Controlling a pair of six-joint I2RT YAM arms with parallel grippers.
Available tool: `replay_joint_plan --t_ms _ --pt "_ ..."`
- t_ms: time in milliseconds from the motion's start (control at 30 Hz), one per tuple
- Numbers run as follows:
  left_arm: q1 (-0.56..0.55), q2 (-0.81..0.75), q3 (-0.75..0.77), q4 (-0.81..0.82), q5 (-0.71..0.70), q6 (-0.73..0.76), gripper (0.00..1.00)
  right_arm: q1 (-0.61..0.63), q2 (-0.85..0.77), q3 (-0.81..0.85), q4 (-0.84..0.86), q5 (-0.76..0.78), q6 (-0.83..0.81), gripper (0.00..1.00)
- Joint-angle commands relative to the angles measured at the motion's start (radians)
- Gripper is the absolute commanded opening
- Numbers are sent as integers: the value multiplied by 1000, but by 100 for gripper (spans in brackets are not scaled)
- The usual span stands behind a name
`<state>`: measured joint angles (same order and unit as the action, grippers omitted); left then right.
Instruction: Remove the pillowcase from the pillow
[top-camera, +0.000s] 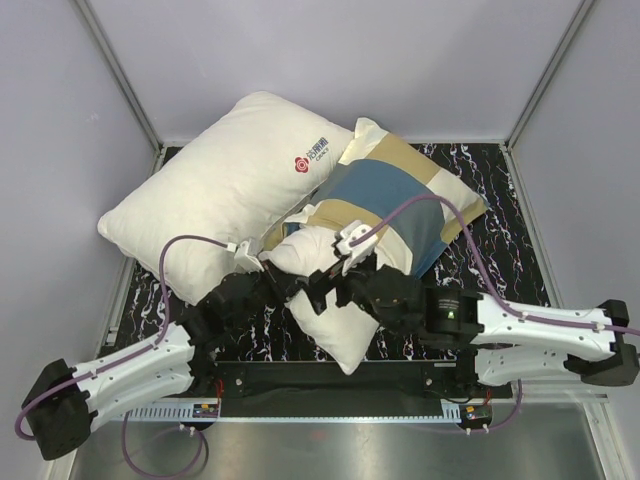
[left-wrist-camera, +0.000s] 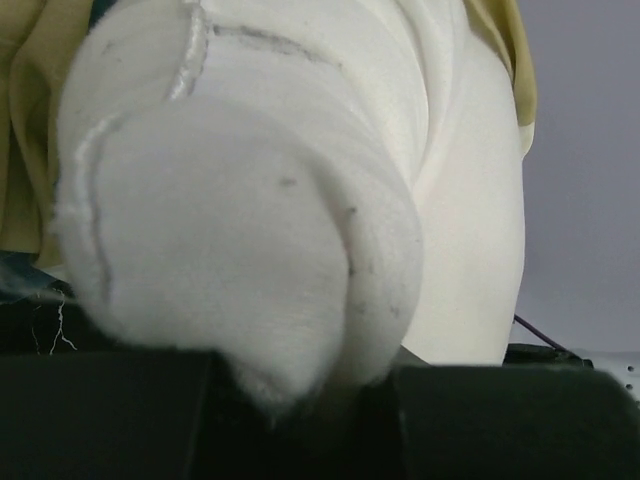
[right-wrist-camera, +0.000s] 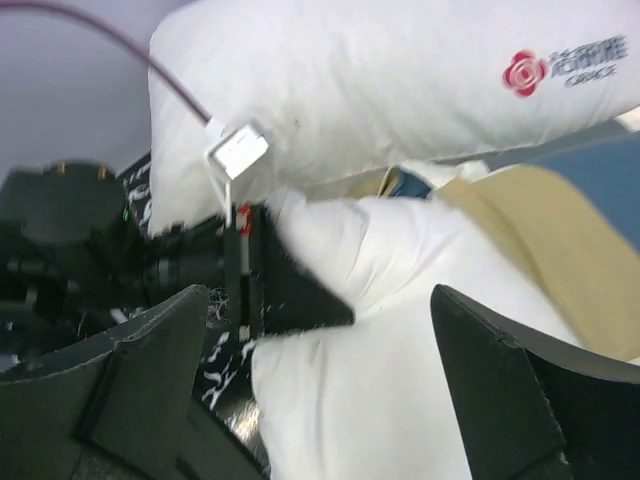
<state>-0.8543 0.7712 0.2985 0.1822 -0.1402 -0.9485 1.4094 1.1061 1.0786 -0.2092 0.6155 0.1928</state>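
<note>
pinching a bunched corner of the pillow (top-camera: 338, 322), the left gripper (left-wrist-camera: 300, 392) is clamping down narrow. the right gripper (right-wrist-camera: 320, 302) is hanging wide open, holding nothing. the pillowcase (top-camera: 392, 190) is covering the pillow's far half, touching the logo pillow (top-camera: 215, 195).
</note>
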Motion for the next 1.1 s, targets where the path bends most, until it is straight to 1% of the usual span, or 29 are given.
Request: replay_joint_plan --t_ms 0,33,100,133,167,267,300,367,400,500,600,733,767,833,867,933,1033,1067 --pt "-17 -4 -65 -17 89 108 0 -41 -2 92 -34 132 -75 97" --pt "-20 -7 -71 -18 96 114 0 -109 12 110 -54 124 -66 97" --pt "-35 -9 -88 -29 96 132 0 -191 47 144 -71 41 -23 97" --pt "-41 -10 -93 -33 93 135 0 -273 57 142 -56 5 -18 97" --pt "-52 -16 -98 -50 90 137 0 -302 69 135 -38 -67 -27 97" --pt "-78 -27 -113 -81 80 140 0 -390 144 141 24 -150 -50 98" --pt "-86 -29 -117 -87 76 140 0 -407 193 145 33 -170 -50 98" --pt "-106 -32 -121 -93 68 140 0 -434 239 149 65 -218 -71 98" --pt "-114 -30 -122 -93 67 140 0 -446 277 144 112 -221 -79 98" --pt "-143 -18 -121 -93 56 146 0 -461 331 126 198 -272 -96 99" --pt "-172 3 -113 -95 51 157 0 -464 391 129 240 -310 -108 99" --pt "-207 28 -98 -118 21 160 0 -469 492 156 215 -303 -130 100" --pt "-221 28 -98 -121 10 154 0 -472 532 173 162 -283 -128 99" --pt "-230 17 -98 -127 4 146 0 -478 563 184 125 -267 -119 97" --pt "-235 11 -98 -130 2 140 0 -478 577 188 85 -255 -107 94" --pt "-236 -10 -98 -142 2 136 0 -478 571 176 61 -263 -99 92" --pt "-236 -36 -96 -158 -1 143 0 -480 526 124 39 -232 -93 69" --pt "-236 -38 -95 -159 -1 154 0 -487 515 113 25 -196 -93 62"
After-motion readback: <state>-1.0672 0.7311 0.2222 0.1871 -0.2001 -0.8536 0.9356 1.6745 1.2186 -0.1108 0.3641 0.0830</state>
